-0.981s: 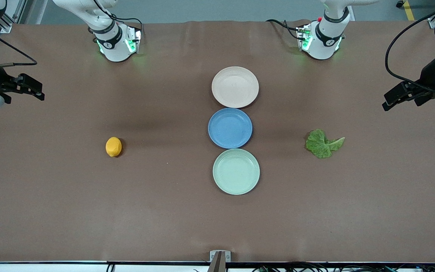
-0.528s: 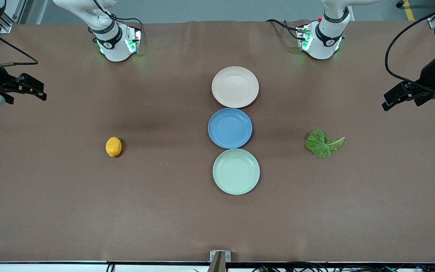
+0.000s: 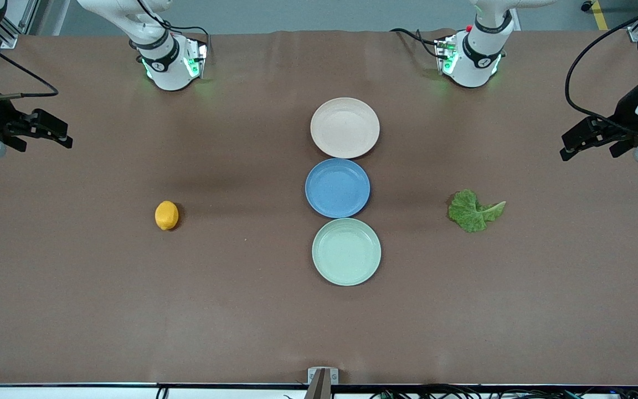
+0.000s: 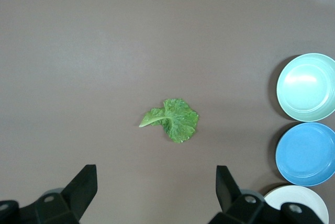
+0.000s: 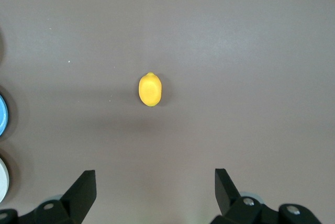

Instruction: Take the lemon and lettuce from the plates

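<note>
The lemon (image 3: pixel 166 215) lies on the bare table toward the right arm's end, not on a plate. The lettuce (image 3: pixel 474 210) lies on the table toward the left arm's end. The beige-pink plate (image 3: pixel 345 127) and the mint plate (image 3: pixel 346 251) stand empty in the middle. My right gripper (image 3: pixel 66 136) hangs open and empty above the table's right-arm end; its wrist view shows the lemon (image 5: pixel 150 89) ahead of the open gripper (image 5: pixel 155 174). My left gripper (image 3: pixel 565 147) hangs open and empty above the left-arm end; its wrist view shows the lettuce (image 4: pixel 172 126) ahead of the open gripper (image 4: pixel 156 170).
An empty blue plate (image 3: pixel 337 188) sits between the two task plates, all three in a line. The left wrist view shows the mint (image 4: pixel 309 87), blue (image 4: pixel 306 153) and beige-pink (image 4: pixel 296 203) plates. The arm bases (image 3: pixel 169 61) (image 3: pixel 471 55) stand along the table's edge farthest from the front camera.
The right gripper has drifted slightly toward the table's middle. The lemon, the lettuce and the plates have not moved.
</note>
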